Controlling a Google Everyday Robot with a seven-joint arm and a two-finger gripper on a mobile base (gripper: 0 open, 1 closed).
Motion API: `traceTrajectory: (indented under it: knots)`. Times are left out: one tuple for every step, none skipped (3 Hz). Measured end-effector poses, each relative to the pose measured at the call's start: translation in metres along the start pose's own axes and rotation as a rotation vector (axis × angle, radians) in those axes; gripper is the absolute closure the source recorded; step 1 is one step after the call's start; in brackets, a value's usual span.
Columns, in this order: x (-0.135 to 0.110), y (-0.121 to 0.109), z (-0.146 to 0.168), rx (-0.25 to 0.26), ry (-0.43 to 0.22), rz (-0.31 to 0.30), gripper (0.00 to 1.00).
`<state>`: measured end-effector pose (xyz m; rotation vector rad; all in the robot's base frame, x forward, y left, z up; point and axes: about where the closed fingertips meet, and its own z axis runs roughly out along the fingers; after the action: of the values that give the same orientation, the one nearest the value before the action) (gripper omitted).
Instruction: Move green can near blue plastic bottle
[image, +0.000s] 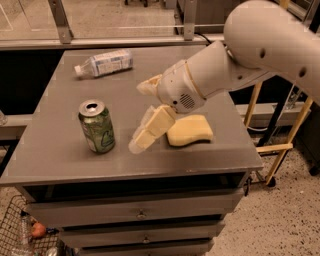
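Hand (139, 118) just beside upright green can (97, 128)

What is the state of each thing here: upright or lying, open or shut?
green can: upright, not held.
blue plastic bottle: lying on its side, cap on.
tool: open, empty, hovering between can and sponge.
yellow sponge: lying flat on the table.
drawers: shut.

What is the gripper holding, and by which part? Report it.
Nothing. The gripper hangs beside the upright green can, its fingers open and empty, not touching it.
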<state>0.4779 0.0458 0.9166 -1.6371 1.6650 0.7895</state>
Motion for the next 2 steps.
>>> traceTrajectory:
  knots:
    - [-0.006,-0.009,0.035,-0.024,-0.098,-0.016,0.00]
    - [-0.019,-0.009,0.052,-0.028,-0.166,-0.050,0.00]
